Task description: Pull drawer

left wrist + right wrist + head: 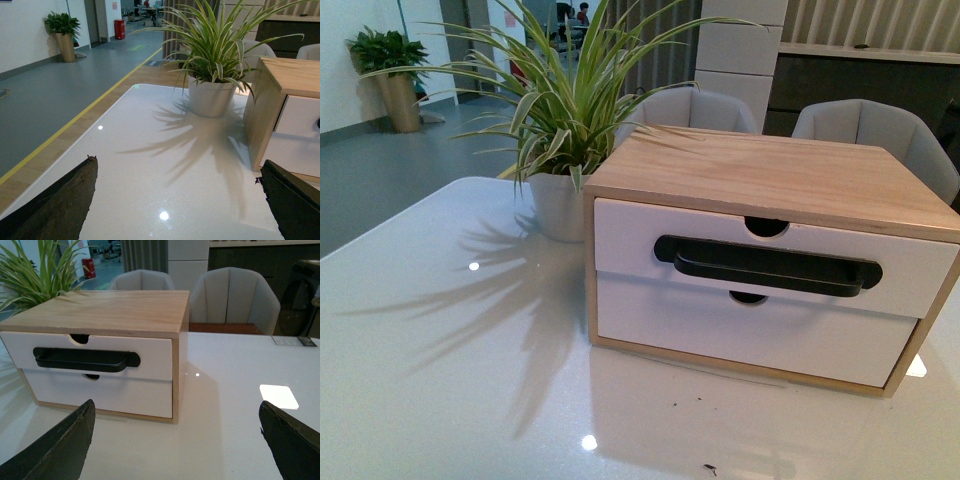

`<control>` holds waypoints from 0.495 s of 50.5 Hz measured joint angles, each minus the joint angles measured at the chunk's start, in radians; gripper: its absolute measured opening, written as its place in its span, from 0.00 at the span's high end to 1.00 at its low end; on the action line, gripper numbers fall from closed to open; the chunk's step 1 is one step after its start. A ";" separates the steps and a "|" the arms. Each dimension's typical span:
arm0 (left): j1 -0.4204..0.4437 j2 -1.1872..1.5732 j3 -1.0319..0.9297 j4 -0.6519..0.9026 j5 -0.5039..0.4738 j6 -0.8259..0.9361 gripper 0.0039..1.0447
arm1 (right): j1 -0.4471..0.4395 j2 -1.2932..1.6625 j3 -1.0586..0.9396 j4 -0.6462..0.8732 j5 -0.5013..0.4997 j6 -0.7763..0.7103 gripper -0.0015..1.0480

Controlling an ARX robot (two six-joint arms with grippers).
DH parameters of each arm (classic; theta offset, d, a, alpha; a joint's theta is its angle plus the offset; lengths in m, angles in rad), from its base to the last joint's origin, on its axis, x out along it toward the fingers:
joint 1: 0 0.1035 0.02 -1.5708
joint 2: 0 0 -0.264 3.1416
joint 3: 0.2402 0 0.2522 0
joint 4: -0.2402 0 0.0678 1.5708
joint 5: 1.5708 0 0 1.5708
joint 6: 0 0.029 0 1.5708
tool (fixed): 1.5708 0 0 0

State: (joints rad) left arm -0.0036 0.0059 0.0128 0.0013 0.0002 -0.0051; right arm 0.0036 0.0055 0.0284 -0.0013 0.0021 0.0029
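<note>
- Currently my left gripper (177,162) hangs over the glossy white table (440,350), off to the left of the light wood two-drawer box (760,170). Its dark fingers (65,205) are spread wide with nothing between them.
- Just beside the box's left wall stands a striped green spider plant (560,110) in a round white pot (558,205). Some of its leaves reach over the box's top.
- I see the wide shallow drawer with the white front panel (630,235) in the box's upper slot, pushed in. A long black bar handle (765,265) runs across its lower half, and a semicircular notch (766,227) cuts its top edge.
- Under it in the box is a plain white drawer front (720,330), also closed.
- My right gripper (176,404) faces the box's front from the right and stands well apart from it. Its dark fingers (60,450) are wide open and grip nothing.
- Behind the box stand two grey upholstered chairs (880,130).
</note>
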 joint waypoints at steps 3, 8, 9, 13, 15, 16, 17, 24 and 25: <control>0.000 0.000 0.000 0.000 0.000 0.000 0.07 | 0.000 0.000 0.000 0.000 0.000 0.000 0.09; 0.000 0.000 0.000 0.000 0.000 0.000 0.07 | 0.000 0.000 0.000 0.000 0.000 0.000 0.09; 0.000 0.000 0.000 0.000 0.000 0.000 0.07 | 0.000 0.000 0.000 0.000 0.000 0.000 0.09; 0.000 0.000 0.000 0.000 0.000 0.000 0.07 | 0.000 0.000 0.000 0.000 0.000 0.000 0.09; 0.000 0.000 0.000 0.000 0.000 0.000 0.07 | 0.000 0.000 0.000 0.000 0.000 0.000 0.09; 0.000 0.000 0.000 0.000 0.000 0.000 0.07 | 0.000 0.000 0.000 0.000 0.000 0.000 0.09; 0.000 0.000 0.000 0.000 0.000 0.000 0.07 | 0.000 0.000 0.000 0.000 0.000 0.000 0.09; 0.000 0.000 0.000 0.000 0.000 0.000 0.07 | 0.000 0.000 0.000 0.000 0.000 0.000 0.09; 0.000 0.000 0.000 0.000 0.000 0.000 0.07 | 0.000 0.000 0.000 0.000 0.000 0.000 0.09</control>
State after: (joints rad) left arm -0.0036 0.0059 0.0128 0.0013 0.0002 -0.0048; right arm 0.0036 0.0055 0.0284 -0.0013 0.0021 0.0029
